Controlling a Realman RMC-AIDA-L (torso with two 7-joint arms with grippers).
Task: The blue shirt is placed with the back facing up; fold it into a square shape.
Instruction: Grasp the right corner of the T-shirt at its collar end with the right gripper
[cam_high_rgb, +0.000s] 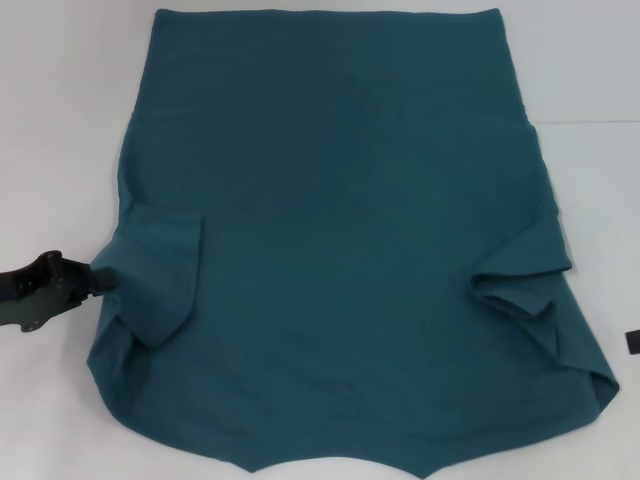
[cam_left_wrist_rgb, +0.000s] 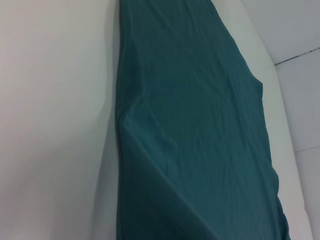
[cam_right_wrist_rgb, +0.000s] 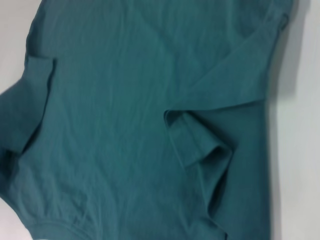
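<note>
Your left gripper is meeting the blue shirt at its folded-in left sleeve; whether its fingers are pinching cloth, you cannot tell. The shirt is lying on the white table.

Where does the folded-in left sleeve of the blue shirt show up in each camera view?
Head view: left sleeve at the shirt's left edge, left gripper at it.
Left wrist view: the raised fold near the picture's lower middle.
Right wrist view: the flap at the far left edge.
Shared landmark: the white table.
</note>
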